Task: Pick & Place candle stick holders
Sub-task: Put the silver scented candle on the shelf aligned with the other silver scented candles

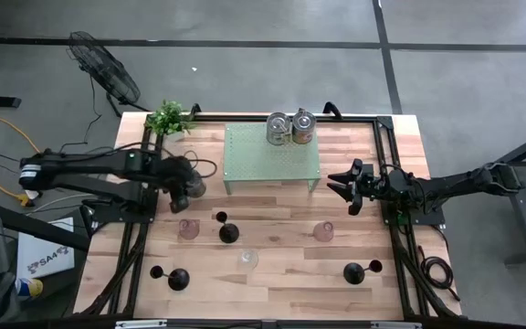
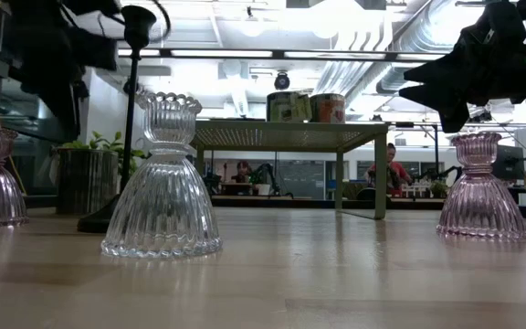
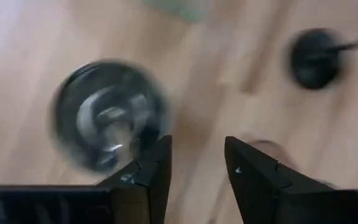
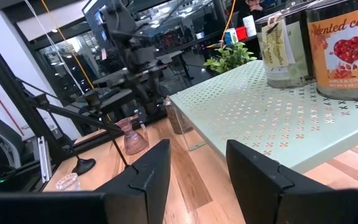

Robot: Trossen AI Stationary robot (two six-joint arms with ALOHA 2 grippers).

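Note:
Three black candle stick holders stand upright on their round bases on the wooden table: one at the middle [image 1: 228, 232], one near left [image 1: 179, 279], one near right [image 1: 354, 272]. My left gripper [image 1: 188, 189] hovers open and empty above the table's left part, just far of a pink glass holder [image 1: 188, 228]. In the left wrist view its fingers [image 3: 197, 168] stand beside that glass holder [image 3: 107, 115], with the middle black holder's base [image 3: 316, 56] farther off. My right gripper [image 1: 341, 183] is open and empty at the right, facing the green shelf [image 4: 266, 106].
A green perforated shelf [image 1: 272, 151] at the back middle carries two candle jars [image 1: 290, 128]. A second pink glass holder [image 1: 323, 232] and a clear glass one [image 1: 247, 259] stand among the black ones. A potted plant [image 1: 167, 117] sits at the far left corner.

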